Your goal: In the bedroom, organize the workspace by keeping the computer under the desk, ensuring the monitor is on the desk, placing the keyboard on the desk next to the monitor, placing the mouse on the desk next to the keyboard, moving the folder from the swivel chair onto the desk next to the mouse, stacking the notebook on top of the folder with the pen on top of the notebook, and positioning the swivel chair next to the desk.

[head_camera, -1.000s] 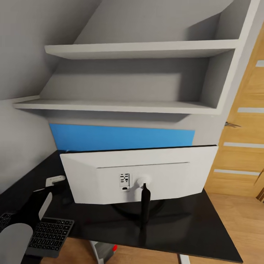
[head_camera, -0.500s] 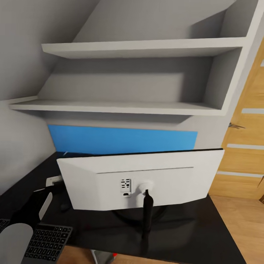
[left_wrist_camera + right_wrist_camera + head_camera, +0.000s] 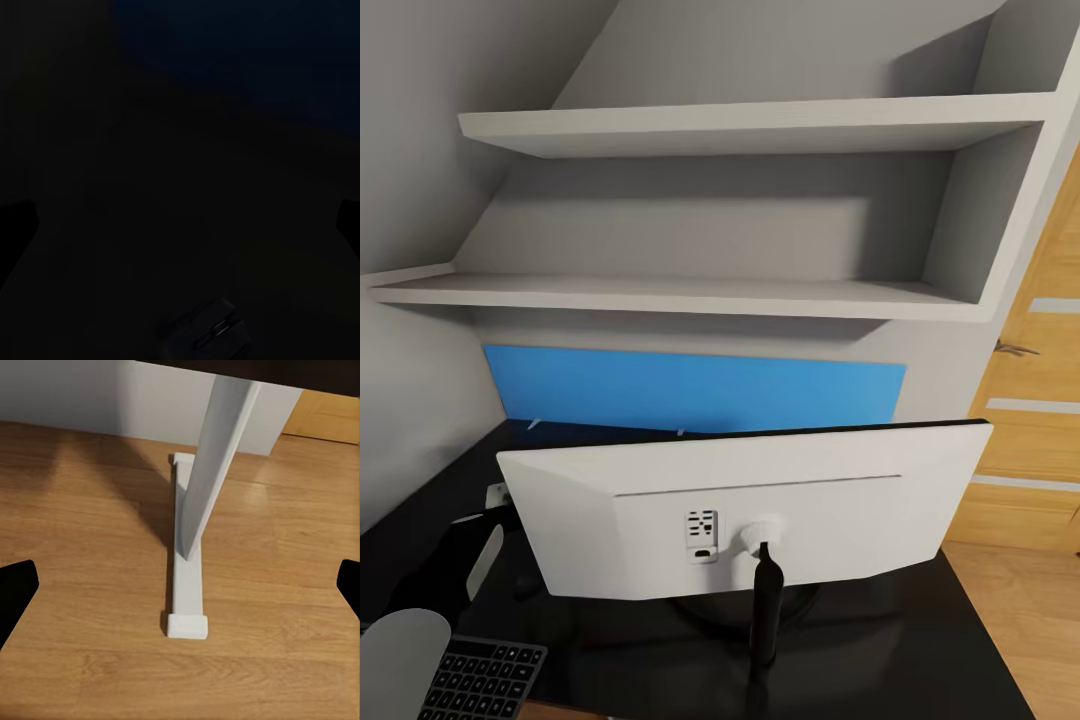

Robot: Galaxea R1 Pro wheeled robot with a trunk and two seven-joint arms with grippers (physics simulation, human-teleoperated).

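The keyboard point(image 3: 480, 680) lies at the near left edge of the black worktop point(image 3: 920, 640), beside the left arm point(image 3: 430, 600). Behind it the monitor point(image 3: 750, 510) stands on the worktop, white back toward the camera. Farther off are a blue wall panel point(image 3: 690, 390) and grey shelves point(image 3: 690, 295). In the right wrist view, the right hand's fingertips point(image 3: 15, 592) are spread wide over wooden floor point(image 3: 90, 585) and a white leg point(image 3: 210, 472). The left hand is open too.

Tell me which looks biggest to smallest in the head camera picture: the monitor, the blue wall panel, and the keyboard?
1. monitor, though the keyboard is nearer the camera
2. blue wall panel
3. keyboard, partly cut off by the picture edge
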